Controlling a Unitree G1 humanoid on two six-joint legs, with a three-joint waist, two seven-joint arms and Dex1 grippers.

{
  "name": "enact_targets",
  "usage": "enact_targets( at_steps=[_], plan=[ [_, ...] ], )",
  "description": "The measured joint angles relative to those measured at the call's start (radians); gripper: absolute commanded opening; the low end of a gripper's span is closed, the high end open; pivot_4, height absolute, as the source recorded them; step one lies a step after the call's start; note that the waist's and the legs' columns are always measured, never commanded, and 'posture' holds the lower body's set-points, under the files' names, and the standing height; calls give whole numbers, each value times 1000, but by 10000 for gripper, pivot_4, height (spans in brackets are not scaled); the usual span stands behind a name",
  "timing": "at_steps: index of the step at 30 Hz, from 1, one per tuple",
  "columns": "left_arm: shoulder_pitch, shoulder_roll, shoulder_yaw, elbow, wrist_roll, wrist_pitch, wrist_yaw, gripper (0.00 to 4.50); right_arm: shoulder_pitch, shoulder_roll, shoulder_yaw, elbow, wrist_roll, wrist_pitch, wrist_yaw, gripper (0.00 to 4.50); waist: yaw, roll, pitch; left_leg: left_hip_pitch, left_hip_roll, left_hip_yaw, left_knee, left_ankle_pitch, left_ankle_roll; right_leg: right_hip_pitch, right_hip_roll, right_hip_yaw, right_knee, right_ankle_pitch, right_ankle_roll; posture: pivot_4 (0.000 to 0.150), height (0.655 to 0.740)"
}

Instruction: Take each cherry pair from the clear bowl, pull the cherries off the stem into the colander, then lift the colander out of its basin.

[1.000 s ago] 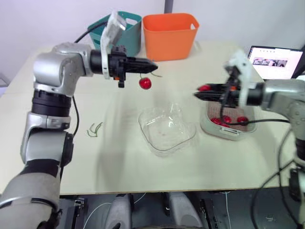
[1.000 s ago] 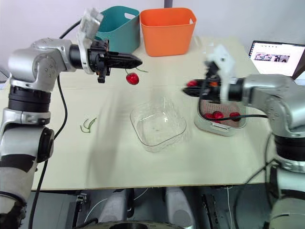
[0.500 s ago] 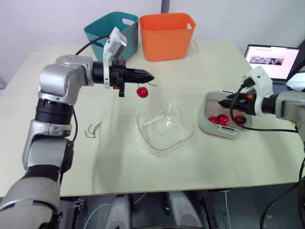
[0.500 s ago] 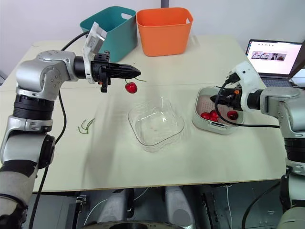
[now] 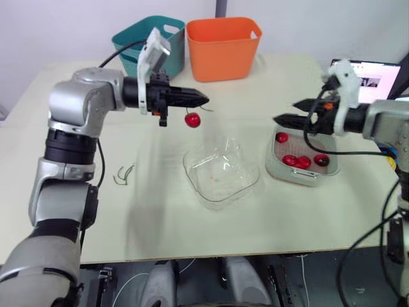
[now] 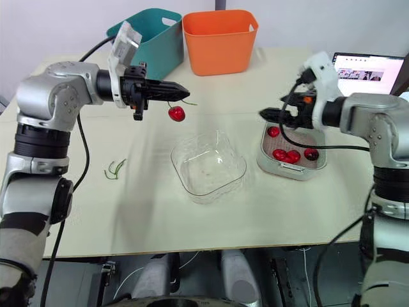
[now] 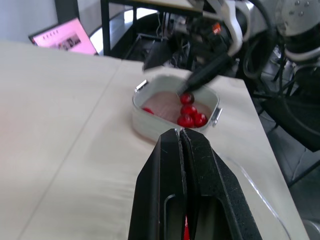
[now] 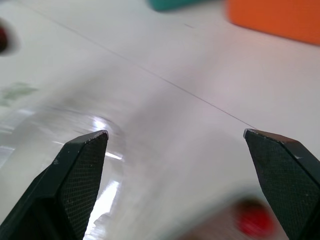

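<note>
My left gripper (image 5: 203,99) is shut on a green stem, and one red cherry (image 5: 192,119) hangs from it above the far rim of the empty clear bowl (image 5: 220,174). In the left wrist view its fingers (image 7: 172,150) are pressed together. My right gripper (image 5: 280,119) hovers over the left edge of the white basin (image 5: 271,167) with the colander in it. Its fingertips (image 8: 82,150) stand wide apart, open, with nothing between them. Several cherries (image 5: 303,161) lie in the colander (image 7: 165,102).
Two bare green stems (image 5: 124,173) lie on the table left of the bowl. A teal bin (image 5: 137,41) and an orange bin (image 5: 223,38) stand at the back. An open laptop (image 5: 367,70) sits at the far right behind the basin.
My right gripper held a cherry above the colander, dipped into it, let the cherry go, opened wide and rose toward the colander's left edge. The left gripper has barely moved.
</note>
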Motion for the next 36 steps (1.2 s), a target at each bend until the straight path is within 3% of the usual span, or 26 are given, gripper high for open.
enact_targets(
  at_steps=[14, 32, 36],
  plan=[
    [-22, 2, 36, -34, -85, 72, 7, 0, -74, 209, -57, -60, 235, 145, -51, 44514, -3, 0, 0, 0, 0, 0, 0, 0, 0, 0, 0, 0, 1, 1, -2, 1500, 7400],
    [-20, -36, 31, -73, -108, 95, 30, 0, -133, 407, 58, 5, 202, 44, -124, 44514, -1, 0, 0, 0, 0, -1, 0, 0, 0, 0, 0, 0, 1, 1, -2, 1500, 7400],
    [-14, -36, 31, -80, -108, 103, 36, 0, -133, 420, 62, 5, 202, 44, -136, 36613, -1, 0, 0, 0, 0, -1, 0, 0, 0, 0, 0, 0, 1, 1, -2, 1500, 7400]
  ],
)
